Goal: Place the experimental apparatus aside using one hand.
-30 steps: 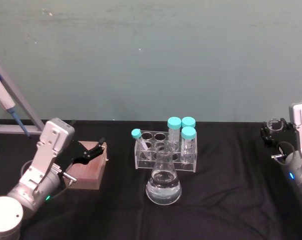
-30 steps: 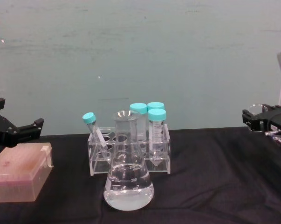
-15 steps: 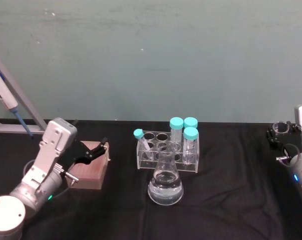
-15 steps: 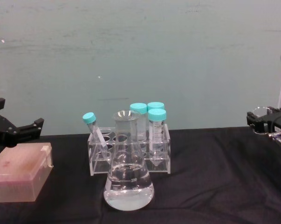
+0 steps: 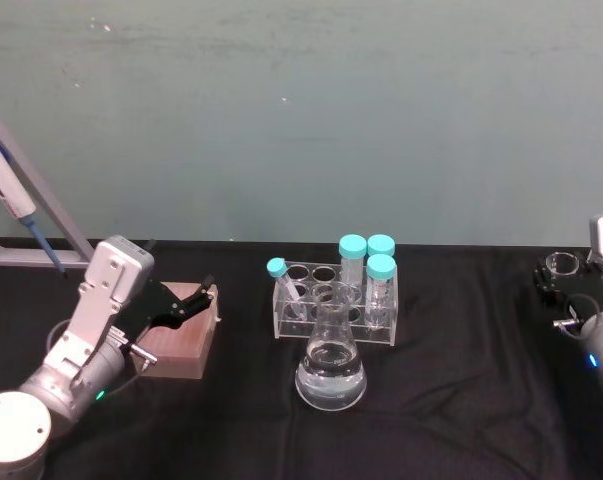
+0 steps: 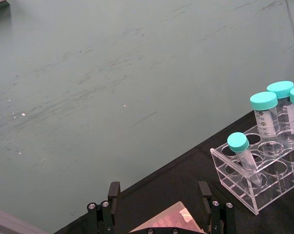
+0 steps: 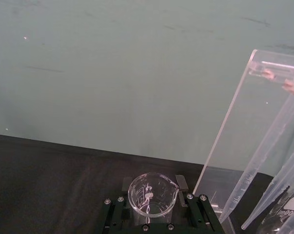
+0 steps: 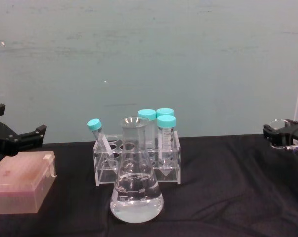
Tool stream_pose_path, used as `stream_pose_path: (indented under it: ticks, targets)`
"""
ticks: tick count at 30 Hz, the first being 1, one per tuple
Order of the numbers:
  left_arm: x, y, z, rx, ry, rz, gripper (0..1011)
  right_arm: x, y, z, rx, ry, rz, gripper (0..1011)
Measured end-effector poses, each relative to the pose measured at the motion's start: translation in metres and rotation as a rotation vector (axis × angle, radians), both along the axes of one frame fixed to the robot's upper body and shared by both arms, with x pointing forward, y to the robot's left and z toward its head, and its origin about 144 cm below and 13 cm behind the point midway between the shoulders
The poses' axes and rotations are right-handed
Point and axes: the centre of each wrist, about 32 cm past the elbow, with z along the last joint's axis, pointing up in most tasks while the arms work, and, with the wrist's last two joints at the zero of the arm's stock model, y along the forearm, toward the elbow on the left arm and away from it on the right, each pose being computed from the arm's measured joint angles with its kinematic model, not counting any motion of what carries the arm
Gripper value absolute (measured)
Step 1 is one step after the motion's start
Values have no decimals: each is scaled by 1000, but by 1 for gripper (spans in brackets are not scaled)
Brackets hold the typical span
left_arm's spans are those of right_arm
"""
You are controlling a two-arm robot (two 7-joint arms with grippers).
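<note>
The right arm is coming in at the right edge of the head view, its wrist low over the black counter (image 5: 461,400). The right tool (image 7: 154,185) is gripping the small glass beaker (image 7: 152,194) between its two jaws, closed partway against the glass. The beaker is sitting upright at the counter's far right; whether it is touching the cloth is not clear. A clear acrylic stand (image 7: 237,156) with long pipettes (image 7: 271,163) is standing just beside that tool.

The left arm is bending up from the lower left corner, and the left tool (image 5: 186,300) is hanging wide open over a pink box (image 5: 181,340), gripping nothing.

The conical flask (image 5: 330,368) of clear liquid is standing mid-counter, just before a tube rack (image 5: 326,305), well apart from both tools.
</note>
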Motion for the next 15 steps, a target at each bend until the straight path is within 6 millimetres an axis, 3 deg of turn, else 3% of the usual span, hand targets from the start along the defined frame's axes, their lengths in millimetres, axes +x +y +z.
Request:
stream_pose_path:
  ticks: [15]
  targets:
    - [0,0,0,0,0,0,1000,2,-3,-4,7,29,-4,528]
